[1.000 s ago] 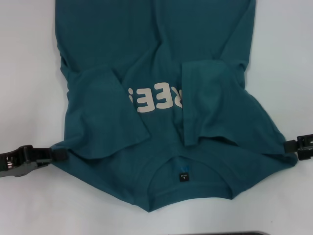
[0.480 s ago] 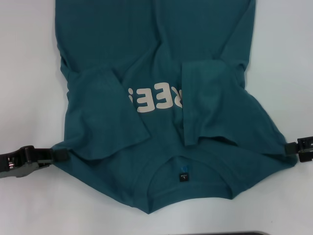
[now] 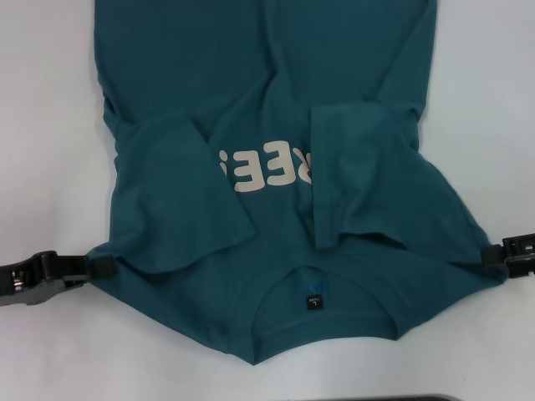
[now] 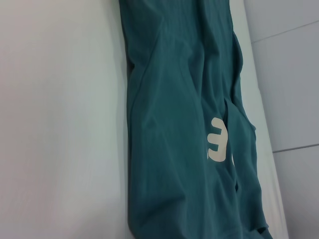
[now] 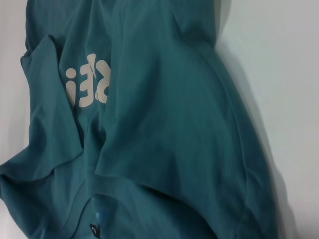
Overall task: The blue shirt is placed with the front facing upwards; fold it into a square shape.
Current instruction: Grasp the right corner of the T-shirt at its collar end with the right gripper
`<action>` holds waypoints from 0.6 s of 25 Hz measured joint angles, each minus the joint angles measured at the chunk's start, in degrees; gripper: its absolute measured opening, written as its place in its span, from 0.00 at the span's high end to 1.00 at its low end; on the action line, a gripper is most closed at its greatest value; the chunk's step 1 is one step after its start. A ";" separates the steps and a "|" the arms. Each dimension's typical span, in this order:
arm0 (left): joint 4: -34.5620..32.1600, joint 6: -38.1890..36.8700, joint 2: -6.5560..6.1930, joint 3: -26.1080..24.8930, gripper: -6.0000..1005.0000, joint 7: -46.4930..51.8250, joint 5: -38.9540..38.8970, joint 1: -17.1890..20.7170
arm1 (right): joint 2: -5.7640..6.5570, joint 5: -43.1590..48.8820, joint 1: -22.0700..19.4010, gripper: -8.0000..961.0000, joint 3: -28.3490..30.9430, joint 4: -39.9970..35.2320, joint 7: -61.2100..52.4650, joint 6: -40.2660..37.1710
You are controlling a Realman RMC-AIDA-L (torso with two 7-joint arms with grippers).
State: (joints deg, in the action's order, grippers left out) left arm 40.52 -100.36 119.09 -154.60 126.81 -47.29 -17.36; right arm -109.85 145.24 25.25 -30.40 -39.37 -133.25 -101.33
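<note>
The blue shirt (image 3: 267,75) lies front up on the white table, collar toward me. Both short sleeves are folded inward over the chest, partly covering the off-white letters (image 3: 263,171). A small black neck tag (image 3: 313,299) shows inside the collar. My left gripper (image 3: 102,266) is shut on the shirt's left shoulder corner. At the opposite shoulder corner my right gripper (image 3: 493,255) is open at the cloth, which is drawn to a point at each hand. The left wrist view shows the shirt (image 4: 169,124) edge-on. In the right wrist view the shirt (image 5: 169,114) shows its letters and collar.
White table (image 3: 50,100) surface lies bare on both sides of the shirt and in front of the collar. A dark strip (image 3: 401,398) shows at the near edge of the head view. The shirt's hem runs out of view at the far side.
The right gripper shifted slightly outward, then back inward, staying on the shoulder corner. The left gripper and the shirt have hardly moved.
</note>
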 joint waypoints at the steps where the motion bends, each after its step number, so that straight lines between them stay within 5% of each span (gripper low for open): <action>1: 0.00 0.00 0.00 0.00 0.97 0.00 0.00 0.00 | -0.05 0.00 0.00 0.05 0.01 0.00 0.04 0.04; 15: 0.00 -0.15 0.00 0.26 0.97 -0.07 0.00 0.12 | -1.00 -0.01 0.36 0.05 -0.09 0.00 0.18 0.81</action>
State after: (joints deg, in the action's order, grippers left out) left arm 40.51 -100.52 119.09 -154.34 126.74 -47.29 -17.23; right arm -110.85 145.22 25.61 -30.50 -39.38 -133.06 -100.52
